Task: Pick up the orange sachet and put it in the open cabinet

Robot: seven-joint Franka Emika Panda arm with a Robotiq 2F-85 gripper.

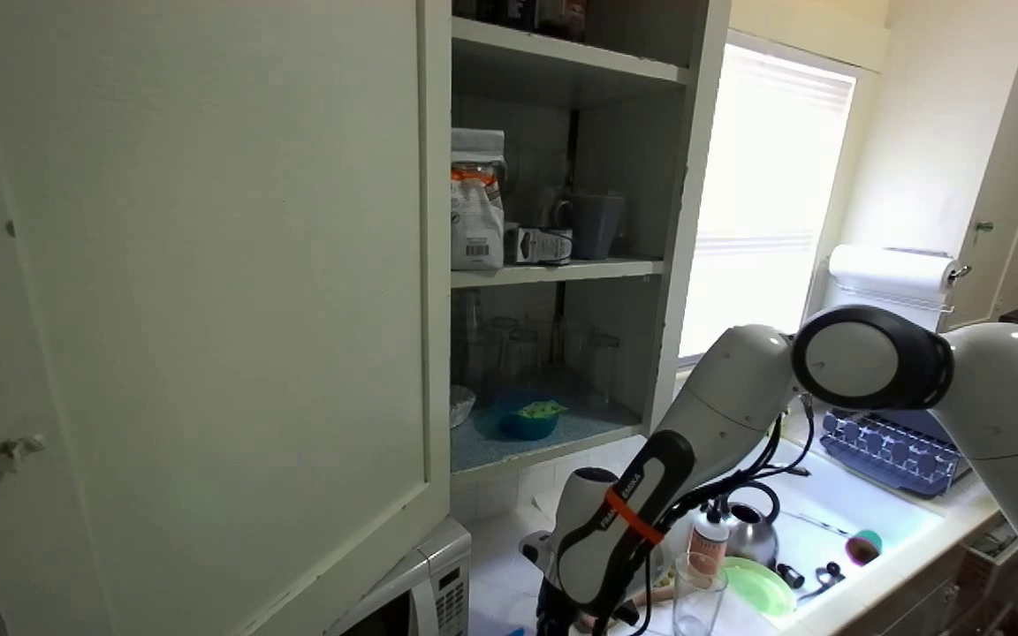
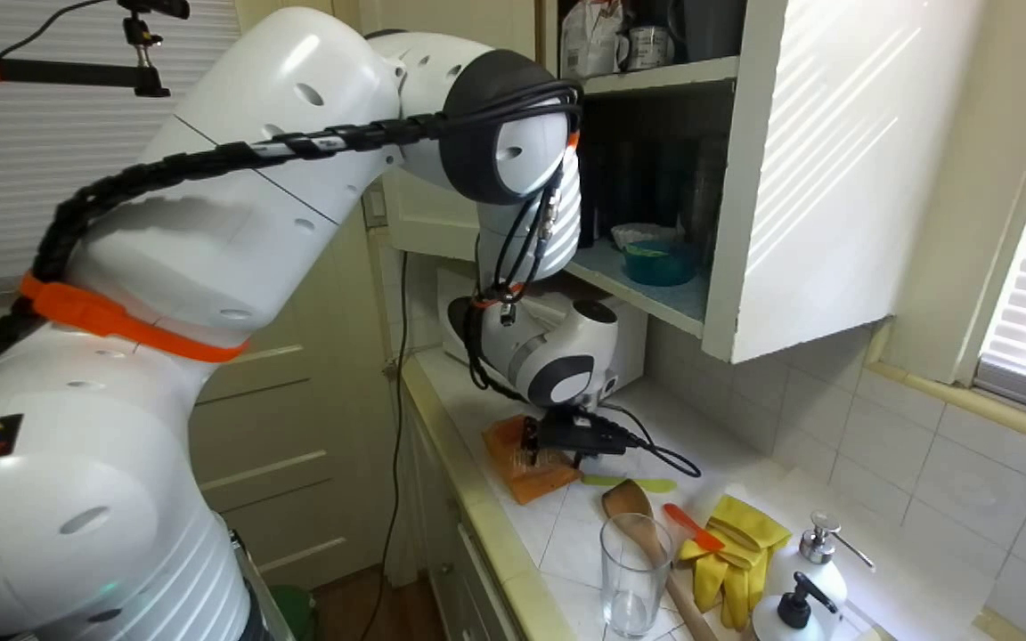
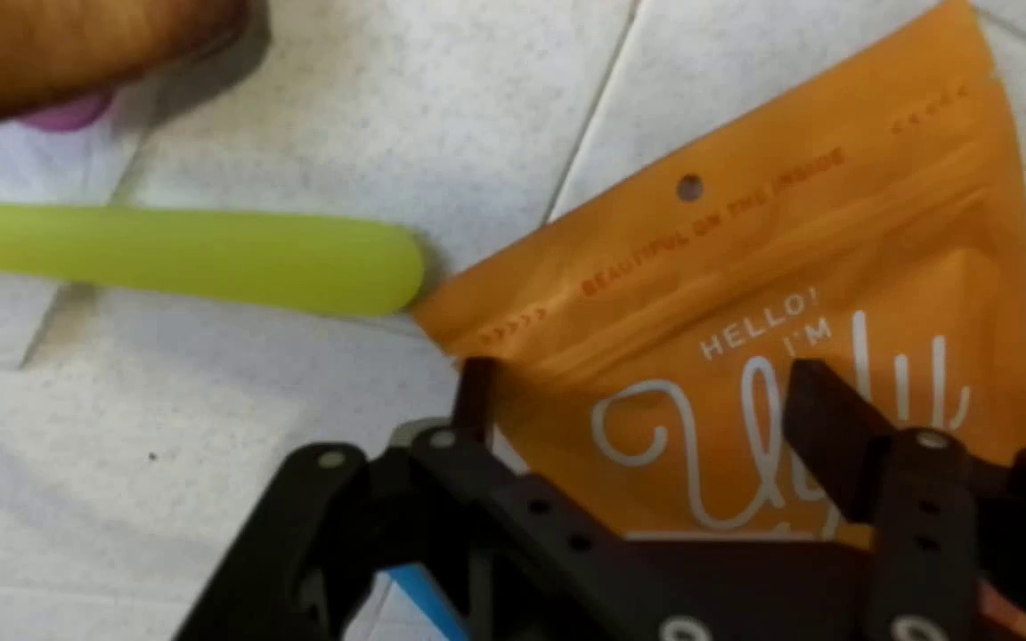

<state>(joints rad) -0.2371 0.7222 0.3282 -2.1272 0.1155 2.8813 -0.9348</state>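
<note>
My jaws stand apart, and in the wrist view my gripper (image 3: 651,401) has its left finger at the edge of the orange sachet (image 3: 745,285) and its right one over the printed face, set, I judge, to squeeze up a fold, since the sachet lies flat on the counter (image 2: 557,543) and offers little to grab. My arm (image 2: 237,240) is arched high and bent steeply down, leaving me lower than the open cabinet (image 1: 641,159), whose door (image 1: 235,265) stands wide on the left, presumably to take the sachet.
</note>
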